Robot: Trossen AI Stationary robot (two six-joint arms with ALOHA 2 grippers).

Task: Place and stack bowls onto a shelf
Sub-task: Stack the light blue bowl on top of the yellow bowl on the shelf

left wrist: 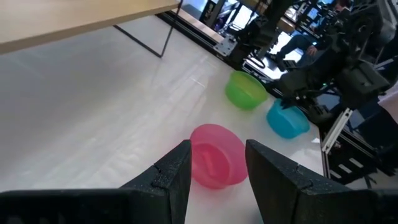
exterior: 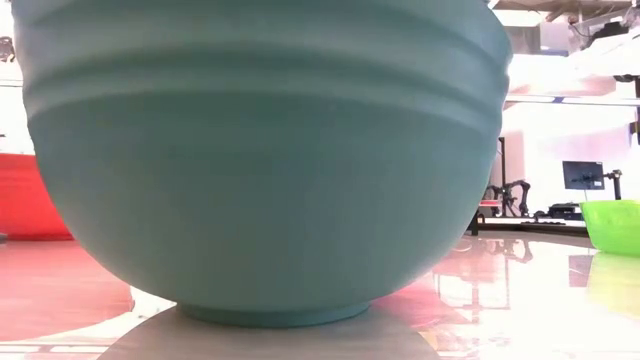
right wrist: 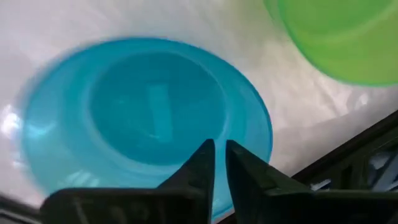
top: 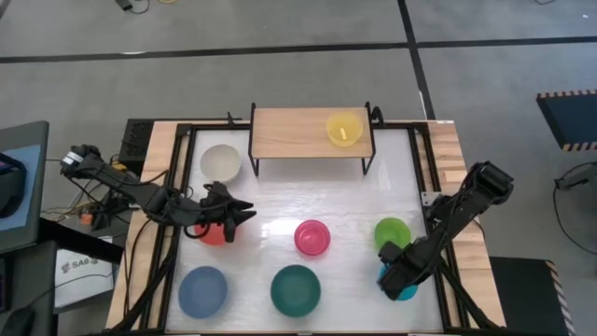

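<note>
High view: the shelf stands at the far middle of the table, and the yellow bowl sits on its right part. The white bowl rests on the table just left of the shelf. The pink bowl lies near the middle of the table, with the lime green bowl to its right. Along the near edge sit the light blue bowl at left and the dark green bowl in the middle.

The left gripper hangs over the left middle of the table, right above the red bowl, which shows only partly beneath the arm. In the left wrist view its fingers stand moderately apart with nothing between them, and the pink bowl lies on the table beyond them.

The right gripper is at the near right, over the cyan bowl, just this side of the lime green bowl. In the right wrist view its fingers are drawn close with only a thin gap, set over the near rim of the cyan bowl; whether they pinch that rim cannot be told.

In the low view the dark green bowl fills most of the picture, with the red bowl at far left and the lime green bowl at far right.
</note>
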